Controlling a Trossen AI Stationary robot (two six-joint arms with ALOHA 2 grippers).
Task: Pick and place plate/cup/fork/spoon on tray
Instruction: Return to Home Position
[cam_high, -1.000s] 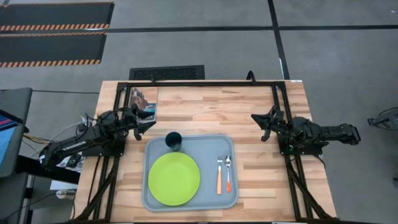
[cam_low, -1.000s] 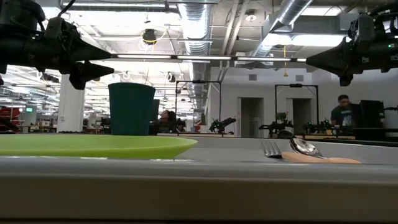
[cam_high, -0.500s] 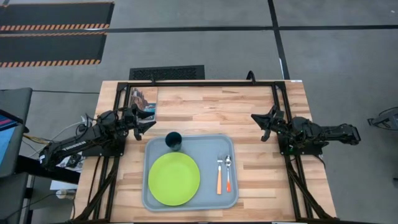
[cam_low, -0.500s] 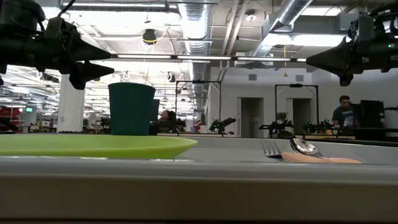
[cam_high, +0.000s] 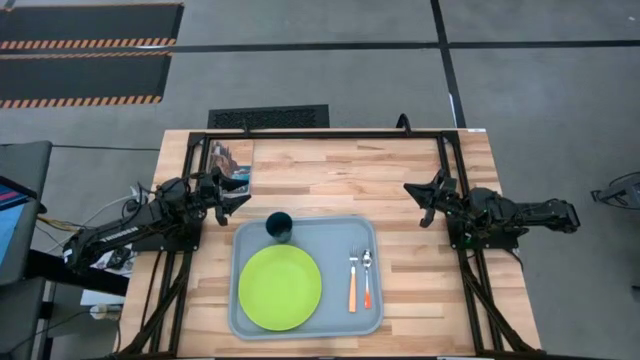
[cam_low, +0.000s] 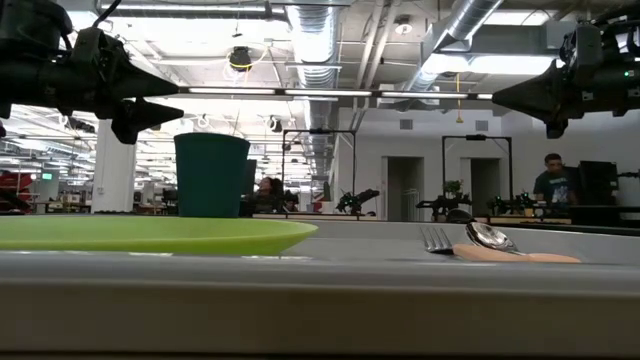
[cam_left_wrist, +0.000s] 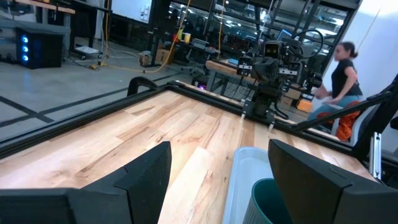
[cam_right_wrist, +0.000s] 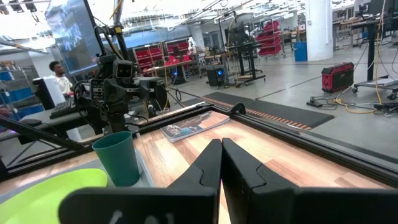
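The grey-blue tray (cam_high: 338, 320) lies near the table's front edge. On it rest the lime-green plate (cam_high: 280, 288) at its left, the dark teal cup (cam_high: 279, 226) standing upright at its far left corner, and the fork (cam_high: 352, 277) and spoon (cam_high: 367, 275) side by side at its right. My left gripper (cam_high: 238, 197) is open and empty at the table's left, above the wood, left of the cup (cam_left_wrist: 273, 202). My right gripper (cam_high: 420, 203) is shut and empty at the table's right, clear of the tray.
A magazine (cam_high: 230, 165) lies at the table's far left corner. A black metal frame (cam_high: 330, 133) runs along the table's far and side edges. Bare wood lies between the tray and the far edge. A person (cam_low: 549, 180) stands in the room behind.
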